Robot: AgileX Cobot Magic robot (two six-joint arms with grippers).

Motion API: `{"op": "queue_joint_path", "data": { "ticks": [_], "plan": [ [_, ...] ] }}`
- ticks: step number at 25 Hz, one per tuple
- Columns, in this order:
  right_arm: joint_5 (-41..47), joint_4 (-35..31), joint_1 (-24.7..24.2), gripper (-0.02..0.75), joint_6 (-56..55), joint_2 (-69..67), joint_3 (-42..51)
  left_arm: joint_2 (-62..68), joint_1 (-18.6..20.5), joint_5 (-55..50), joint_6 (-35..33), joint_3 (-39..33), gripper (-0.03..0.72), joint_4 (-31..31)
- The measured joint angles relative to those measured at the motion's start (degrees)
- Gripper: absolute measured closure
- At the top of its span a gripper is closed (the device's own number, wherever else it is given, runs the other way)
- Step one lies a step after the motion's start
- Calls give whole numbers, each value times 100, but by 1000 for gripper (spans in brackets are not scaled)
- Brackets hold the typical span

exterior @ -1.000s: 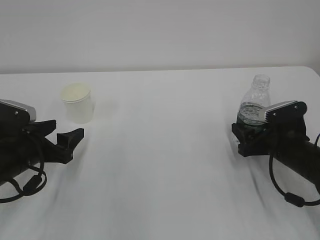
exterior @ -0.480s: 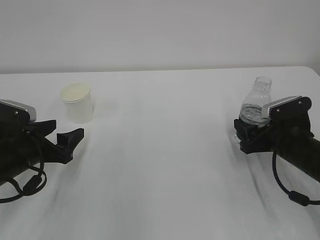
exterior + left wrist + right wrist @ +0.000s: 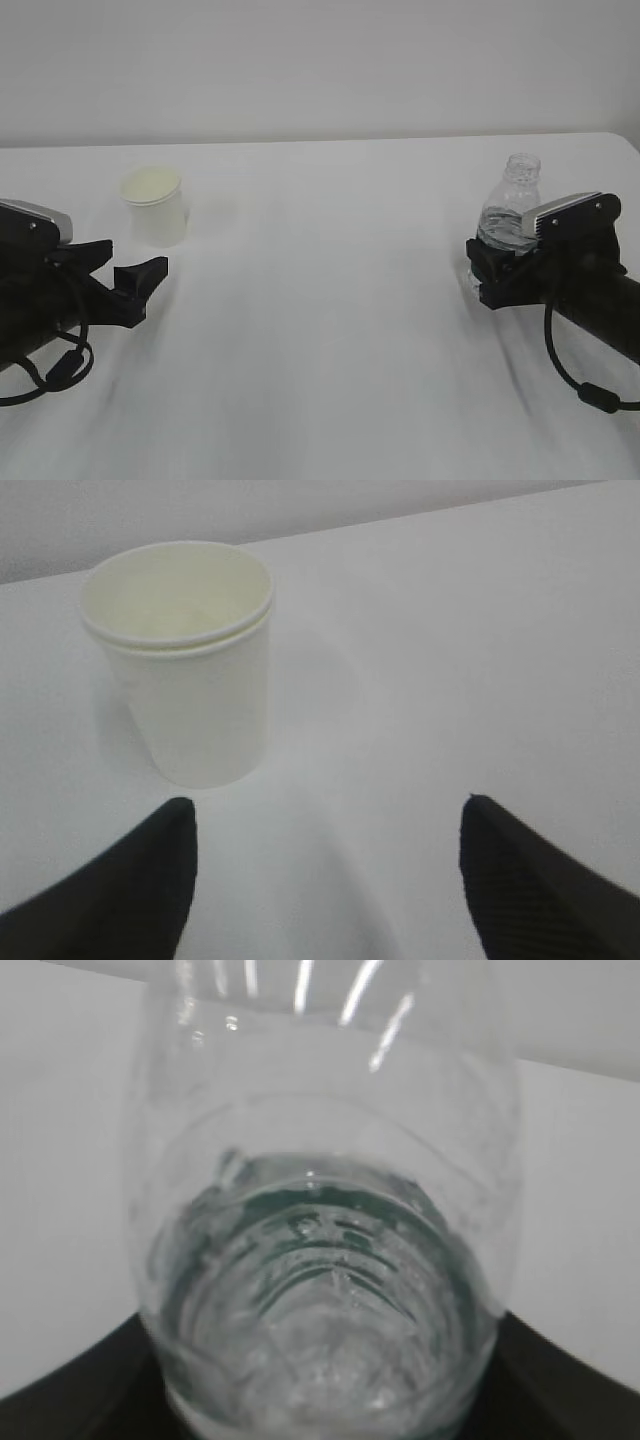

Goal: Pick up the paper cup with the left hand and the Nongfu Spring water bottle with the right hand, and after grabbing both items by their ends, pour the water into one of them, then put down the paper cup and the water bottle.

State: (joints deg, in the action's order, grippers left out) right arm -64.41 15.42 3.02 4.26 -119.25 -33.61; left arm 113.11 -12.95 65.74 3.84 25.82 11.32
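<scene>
The white paper cup point(image 3: 155, 208) stands upright at the table's back left, and in the left wrist view the paper cup point(image 3: 185, 680) sits ahead of the jaws and to their left. My left gripper point(image 3: 135, 258) point(image 3: 325, 805) is open, short of the cup and empty. The clear Nongfu Spring water bottle point(image 3: 510, 205) point(image 3: 320, 1210) stands capless at the right, with water point(image 3: 320, 1300) in its lower part. My right gripper point(image 3: 485, 275) point(image 3: 320, 1360) holds its lower body, a black finger tight against each side.
The white table point(image 3: 320, 300) runs back to a pale wall. Its right edge lies just beyond the bottle. Both black arms rest low near the front corners, each with a cable looping beneath it.
The right gripper's jaws have drawn in on the bottle, and the arm has shifted slightly up. The left arm and the cup have not moved.
</scene>
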Motion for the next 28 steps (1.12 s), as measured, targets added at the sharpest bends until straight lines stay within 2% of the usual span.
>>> {"op": "queue_joint_path", "data": {
  "ticks": [20, 28],
  "plan": [
    [729, 338, 0, 239, 0, 932, 40, 276, 0, 0, 9, 0, 101, 3],
    [762, 483, 0, 232, -11, 932, 40, 440, 0, 0, -80, 170, 101, -333]
  ]
}}
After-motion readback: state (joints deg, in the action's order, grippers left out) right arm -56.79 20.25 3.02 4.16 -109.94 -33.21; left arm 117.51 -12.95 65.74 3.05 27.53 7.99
